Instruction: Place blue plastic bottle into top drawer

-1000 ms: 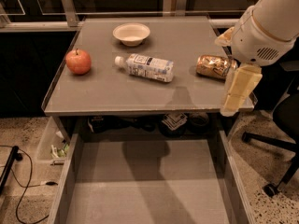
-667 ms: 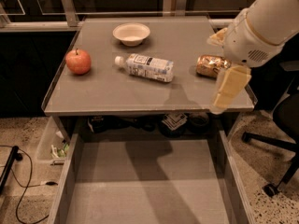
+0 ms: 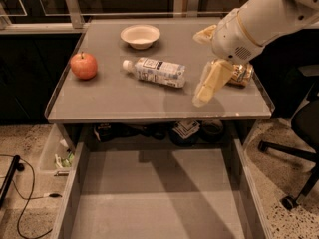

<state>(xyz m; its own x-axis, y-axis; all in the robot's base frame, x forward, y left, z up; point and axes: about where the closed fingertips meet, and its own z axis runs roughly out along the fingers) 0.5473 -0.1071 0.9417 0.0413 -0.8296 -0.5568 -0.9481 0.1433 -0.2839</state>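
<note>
The blue plastic bottle (image 3: 155, 71) lies on its side in the middle of the grey tabletop (image 3: 114, 101), white cap pointing left. The top drawer (image 3: 154, 198) is pulled out below the table's front edge, and its flat grey floor is bare. My gripper (image 3: 197, 69) hangs over the right part of the tabletop, just right of the bottle's base and apart from it. Its cream fingers (image 3: 212, 81) are spread open and hold nothing.
A red apple (image 3: 83, 65) sits at the table's left and a white bowl (image 3: 140, 35) at the back. A shiny gold-brown drink can (image 3: 240, 73) lies at the right, partly behind my arm. An office chair (image 3: 299, 133) stands to the right and cables (image 3: 20, 203) lie on the floor at the left.
My gripper has moved left across the right side of the table, from beside the drink can toward the bottle. The objects have not moved.
</note>
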